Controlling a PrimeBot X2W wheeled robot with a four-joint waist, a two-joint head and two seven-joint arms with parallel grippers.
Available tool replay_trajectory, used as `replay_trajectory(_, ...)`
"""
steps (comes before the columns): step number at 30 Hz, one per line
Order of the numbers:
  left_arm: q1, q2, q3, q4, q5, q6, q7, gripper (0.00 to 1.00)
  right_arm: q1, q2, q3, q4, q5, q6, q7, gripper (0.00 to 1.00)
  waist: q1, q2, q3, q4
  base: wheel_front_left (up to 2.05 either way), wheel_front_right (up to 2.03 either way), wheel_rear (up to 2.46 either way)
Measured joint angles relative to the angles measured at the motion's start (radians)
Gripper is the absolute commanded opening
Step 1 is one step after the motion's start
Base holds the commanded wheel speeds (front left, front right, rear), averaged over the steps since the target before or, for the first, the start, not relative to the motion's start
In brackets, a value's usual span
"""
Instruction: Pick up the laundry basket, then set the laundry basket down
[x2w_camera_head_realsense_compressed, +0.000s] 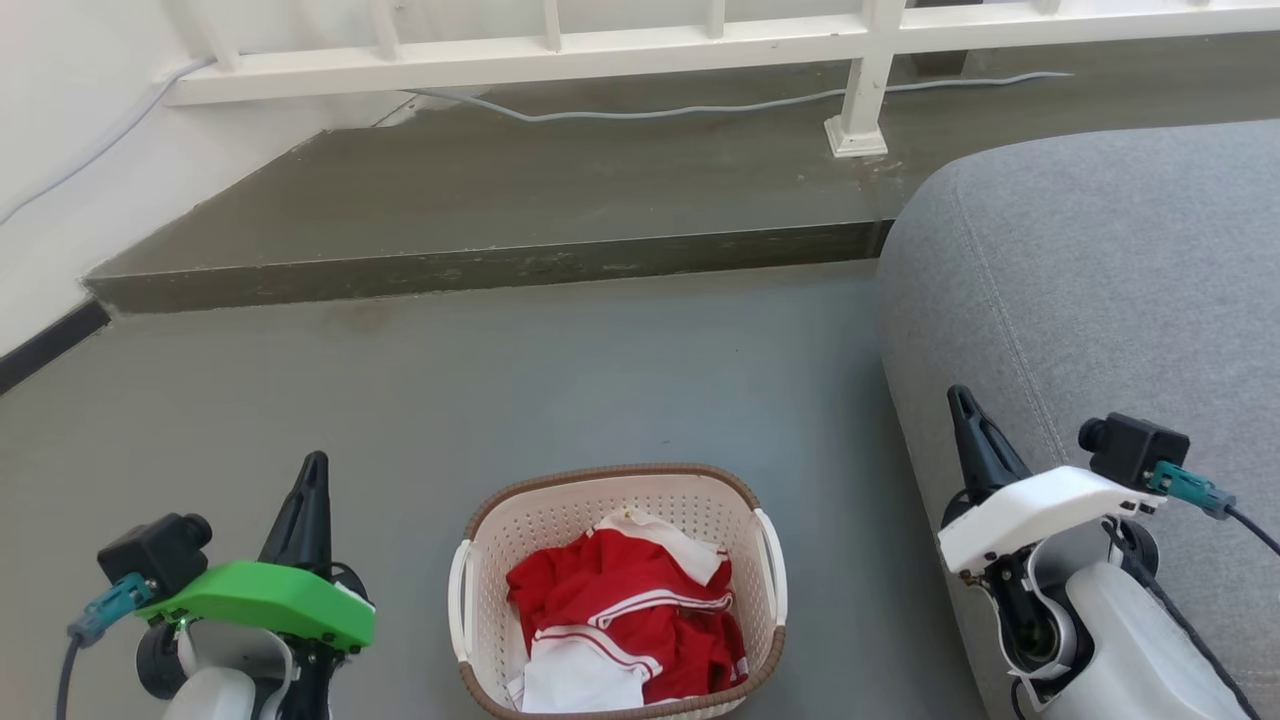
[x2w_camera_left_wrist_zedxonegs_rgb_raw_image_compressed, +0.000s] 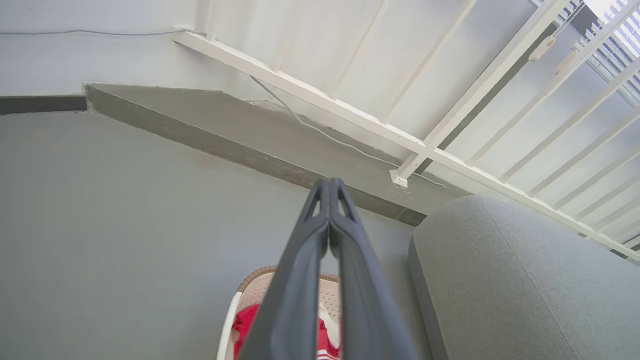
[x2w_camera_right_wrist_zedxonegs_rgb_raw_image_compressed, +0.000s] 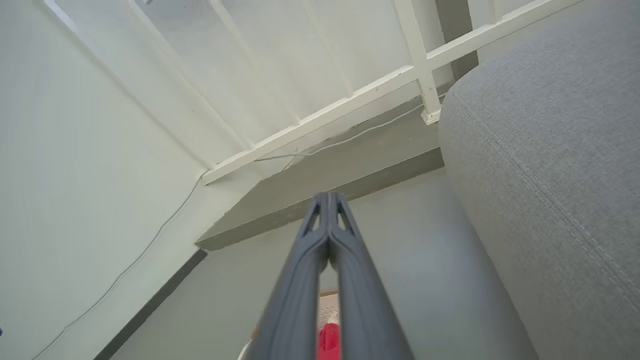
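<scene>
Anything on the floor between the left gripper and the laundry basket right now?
No. In the head view, the stretch between the left gripper and the laundry basket is bare grey floor.

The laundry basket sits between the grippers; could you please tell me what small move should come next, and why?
Probably keep both shut and draw them back: the left gripper and right gripper are shut and apart from the laundry basket, whose white side handles are no longer held.

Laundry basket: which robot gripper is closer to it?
Left. The left gripper hangs close beside the laundry basket on its left; the right gripper is farther off on the right, by the grey sofa.
</scene>
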Motion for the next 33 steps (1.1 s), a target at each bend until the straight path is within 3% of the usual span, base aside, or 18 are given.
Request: replay_trajectory(33,0.001,-0.029,0.109,-0.009,-0.349,-0.010,0.123,0.00,0.033,0.042,-0.184,-0.024,0.361,0.062,0.119,0.00,0.0000,0.0000,-0.010,0.029,0.00,0.00,0.00)
